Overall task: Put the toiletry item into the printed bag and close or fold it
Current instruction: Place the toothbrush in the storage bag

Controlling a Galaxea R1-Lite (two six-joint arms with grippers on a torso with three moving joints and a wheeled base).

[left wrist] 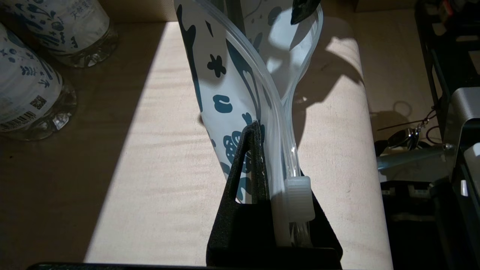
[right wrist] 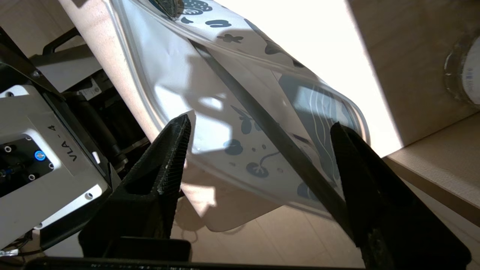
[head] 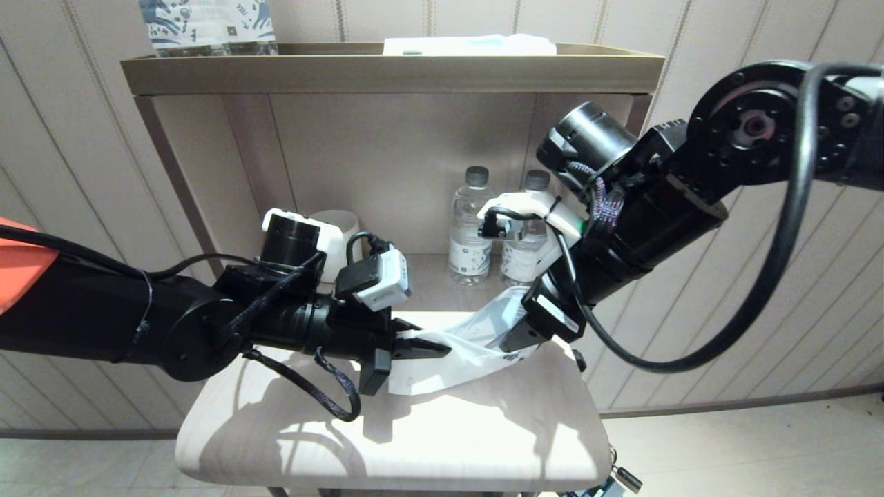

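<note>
From the head camera, the left gripper [head: 421, 345] pinches one end of the white plastic pouch with blue floral print [head: 456, 352], which hangs between both arms above the pale wooden stool top [head: 428, 435]. The right gripper [head: 518, 338] sits at the pouch's other end. Two clear water bottles [head: 471, 235] stand on the shelf beyond the grippers.

In the left wrist view, the left gripper's fingers [left wrist: 247, 161] are closed on the pouch's top edge, right beside the white zip slider [left wrist: 298, 197]; the zip track curves away from them and looks parted farther along.

In the right wrist view, the right gripper [right wrist: 258, 131] is spread wide with the pouch lying across the gap; neither fingertip clearly clamps it. A long thin dark shape [right wrist: 270, 127], probably the toothbrush, shows through the film.

The item seems loaded, so closing is in hand. Next, one gripper should hold the pouch edge firmly while the slider is drawn along the track.
</note>
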